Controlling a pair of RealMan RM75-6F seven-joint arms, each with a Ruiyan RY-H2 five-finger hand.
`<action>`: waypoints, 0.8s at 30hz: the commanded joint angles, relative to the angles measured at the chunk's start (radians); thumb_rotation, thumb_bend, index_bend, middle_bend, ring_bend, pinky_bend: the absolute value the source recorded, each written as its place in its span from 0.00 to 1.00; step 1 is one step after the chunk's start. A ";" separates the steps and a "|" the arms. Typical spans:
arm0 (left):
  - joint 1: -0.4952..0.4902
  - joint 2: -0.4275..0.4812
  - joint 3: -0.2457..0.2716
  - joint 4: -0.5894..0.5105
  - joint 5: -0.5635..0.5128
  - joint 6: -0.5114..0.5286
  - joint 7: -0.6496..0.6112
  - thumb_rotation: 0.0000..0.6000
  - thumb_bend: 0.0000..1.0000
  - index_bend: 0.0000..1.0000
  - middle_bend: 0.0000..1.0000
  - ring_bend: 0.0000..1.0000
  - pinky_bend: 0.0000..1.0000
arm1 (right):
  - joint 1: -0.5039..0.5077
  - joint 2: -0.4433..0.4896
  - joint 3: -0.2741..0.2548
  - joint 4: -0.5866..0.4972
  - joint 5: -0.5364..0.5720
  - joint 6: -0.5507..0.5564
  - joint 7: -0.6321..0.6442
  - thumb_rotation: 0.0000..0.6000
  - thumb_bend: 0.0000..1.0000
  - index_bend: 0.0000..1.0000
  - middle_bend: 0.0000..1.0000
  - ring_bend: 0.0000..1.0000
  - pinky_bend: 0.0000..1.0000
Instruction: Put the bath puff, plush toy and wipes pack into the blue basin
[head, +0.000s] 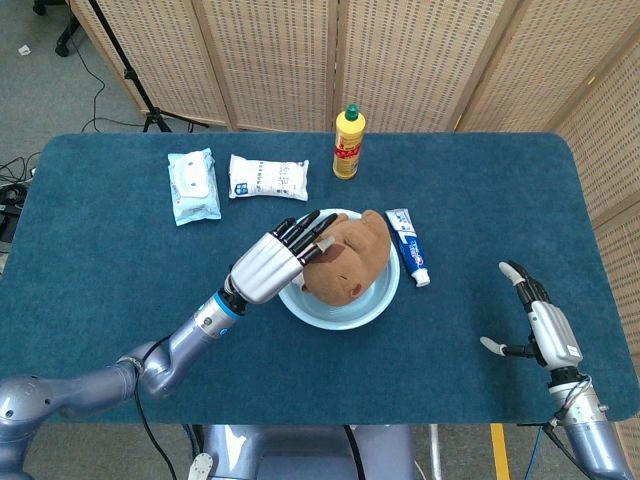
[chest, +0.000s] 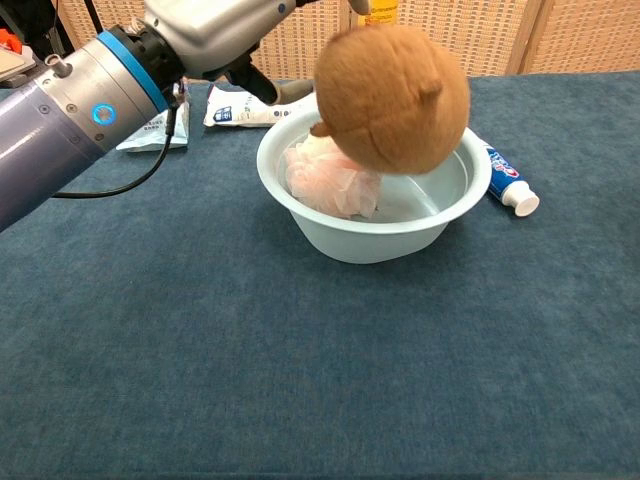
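The brown plush toy (head: 346, 261) is in the air above the pale blue basin (head: 386, 291), just let go. In the chest view the plush toy (chest: 392, 97) hides part of the basin (chest: 400, 236) and its rim. My left hand (head: 276, 262) is at the basin's left edge with its fingers spread straight, the tips touching the toy's side without gripping it. The light blue wipes pack (head: 192, 185) lies flat at the back left. My right hand (head: 540, 325) hovers near the front right edge with fingers apart, holding nothing.
A white pack (head: 267, 177) lies beside the wipes pack. A yellow bottle (head: 348, 142) stands upright behind the basin. A toothpaste tube (head: 408, 245) lies just right of the basin. Wicker screens stand behind the table.
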 joint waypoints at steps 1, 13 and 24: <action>0.027 0.034 -0.001 -0.047 -0.041 -0.026 0.006 1.00 0.25 0.22 0.00 0.08 0.31 | -0.001 0.000 -0.001 -0.004 -0.003 0.003 -0.005 1.00 0.13 0.00 0.00 0.00 0.03; 0.073 0.148 -0.008 -0.228 -0.144 -0.118 0.012 1.00 0.22 0.14 0.00 0.01 0.24 | -0.004 0.002 -0.002 -0.011 -0.008 0.013 -0.013 1.00 0.13 0.00 0.00 0.00 0.03; 0.087 0.451 -0.028 -0.419 -0.280 -0.271 0.098 1.00 0.24 0.13 0.00 0.00 0.24 | -0.004 0.003 -0.004 -0.014 -0.014 0.015 -0.014 1.00 0.13 0.00 0.00 0.00 0.03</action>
